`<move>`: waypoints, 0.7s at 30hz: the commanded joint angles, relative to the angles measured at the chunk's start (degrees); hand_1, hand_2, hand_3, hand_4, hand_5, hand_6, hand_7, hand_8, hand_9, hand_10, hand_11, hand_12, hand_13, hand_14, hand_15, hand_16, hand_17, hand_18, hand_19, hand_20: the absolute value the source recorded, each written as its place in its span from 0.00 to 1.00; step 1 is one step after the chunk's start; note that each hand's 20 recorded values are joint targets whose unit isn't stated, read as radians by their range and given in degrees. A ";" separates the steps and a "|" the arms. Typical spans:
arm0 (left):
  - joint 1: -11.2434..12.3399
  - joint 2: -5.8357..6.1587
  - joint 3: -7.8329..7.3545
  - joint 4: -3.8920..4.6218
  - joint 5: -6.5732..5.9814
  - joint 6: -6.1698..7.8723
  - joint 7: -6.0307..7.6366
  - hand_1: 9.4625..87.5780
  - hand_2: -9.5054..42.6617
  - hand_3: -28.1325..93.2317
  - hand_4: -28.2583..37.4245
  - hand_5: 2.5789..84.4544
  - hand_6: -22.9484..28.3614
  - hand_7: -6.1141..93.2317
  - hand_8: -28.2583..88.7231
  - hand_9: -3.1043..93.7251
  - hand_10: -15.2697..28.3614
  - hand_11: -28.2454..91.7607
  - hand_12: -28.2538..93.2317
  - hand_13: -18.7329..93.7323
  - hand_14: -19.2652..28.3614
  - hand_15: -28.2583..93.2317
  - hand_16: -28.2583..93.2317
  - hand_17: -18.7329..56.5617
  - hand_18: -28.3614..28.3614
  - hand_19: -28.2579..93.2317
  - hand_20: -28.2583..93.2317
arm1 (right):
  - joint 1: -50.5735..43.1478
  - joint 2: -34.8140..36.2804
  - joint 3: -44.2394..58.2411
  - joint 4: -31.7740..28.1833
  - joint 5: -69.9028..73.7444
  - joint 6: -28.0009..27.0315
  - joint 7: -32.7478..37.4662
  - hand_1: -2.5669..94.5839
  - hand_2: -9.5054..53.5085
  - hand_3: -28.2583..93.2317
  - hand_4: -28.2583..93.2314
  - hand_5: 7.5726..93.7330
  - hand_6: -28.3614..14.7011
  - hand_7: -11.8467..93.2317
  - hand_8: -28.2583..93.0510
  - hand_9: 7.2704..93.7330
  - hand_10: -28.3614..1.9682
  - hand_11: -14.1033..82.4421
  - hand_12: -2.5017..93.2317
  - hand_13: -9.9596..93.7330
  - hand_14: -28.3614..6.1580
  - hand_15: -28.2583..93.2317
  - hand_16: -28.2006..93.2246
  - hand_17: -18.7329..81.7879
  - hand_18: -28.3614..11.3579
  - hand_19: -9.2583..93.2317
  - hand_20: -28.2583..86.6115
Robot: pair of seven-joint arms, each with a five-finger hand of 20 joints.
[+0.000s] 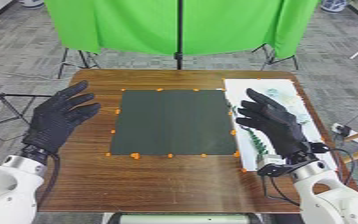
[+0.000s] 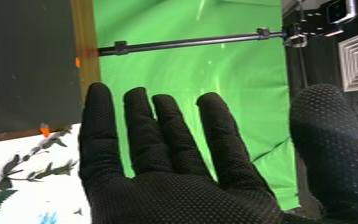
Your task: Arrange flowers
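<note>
Head view: my left hand point(image 1: 55, 120) is over the left edge of the wooden table point(image 1: 158, 192), open, fingers extended. My right hand point(image 1: 275, 125) is over the white sheet point(image 1: 238, 92) along the table's right edge, also open. A green sprig point(image 1: 257, 142) lies near the sheet's left edge, beside that hand. Pale blue patch point(image 1: 288, 95) toward the sheet's far end, probably blossoms. Dark mat point(image 1: 171, 122) mid-table, orange marks round its border.

Right wrist view: right hand point(image 2: 171, 200) open, fingers straight, thumb apart. Leafy stems point(image 2: 11, 165) lie on the white sheet, near the dark mat.
</note>
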 commanded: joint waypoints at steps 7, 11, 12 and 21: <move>0.36 -0.84 1.89 0.62 -0.02 -0.76 -0.55 0.20 0.16 0.82 0.02 0.39 0.49 0.31 0.14 0.35 0.65 0.49 0.35 0.41 0.74 0.63 0.21 0.16 0.92 0.68 0.32 | -0.18 -0.08 0.59 -0.70 -0.40 0.52 -0.75 0.15 0.31 0.96 0.02 0.27 0.56 0.23 0.14 0.27 0.49 0.24 0.24 0.36 0.48 0.32 0.48 0.21 0.16 0.57 0.45; 0.27 -1.04 2.83 0.70 0.00 -0.60 -0.05 0.20 0.16 0.82 0.02 0.39 0.49 0.31 0.14 0.35 0.66 0.49 0.35 0.41 0.74 0.63 0.21 0.16 0.92 0.68 0.32 | 0.39 0.77 0.81 -0.74 -0.30 0.92 -0.76 0.15 0.31 0.96 0.02 0.27 0.56 0.24 0.14 0.28 0.48 0.24 0.24 0.36 0.48 0.32 0.48 0.21 0.16 0.57 0.45; 0.42 -1.13 2.86 0.66 -0.01 -0.85 0.09 0.20 0.16 0.82 0.02 0.39 0.49 0.31 0.14 0.35 0.66 0.49 0.35 0.41 0.74 0.63 0.21 0.16 0.92 0.68 0.32 | 0.47 0.87 0.83 -0.75 -0.19 0.87 -0.75 0.15 0.31 0.96 0.02 0.27 0.56 0.24 0.14 0.28 0.48 0.24 0.24 0.36 0.48 0.32 0.48 0.21 0.16 0.57 0.45; 1.24 -2.10 4.29 0.66 -0.14 -0.40 1.35 0.20 0.16 0.82 0.02 0.39 0.49 0.31 0.14 0.35 0.66 0.49 0.35 0.41 0.74 0.63 0.21 0.16 0.92 0.68 0.32 | 1.45 2.13 0.03 -0.27 0.90 0.43 1.32 0.15 0.31 0.96 0.02 0.27 0.56 0.23 0.14 0.28 0.48 0.24 0.23 0.36 0.48 0.32 0.48 0.21 0.16 0.57 0.45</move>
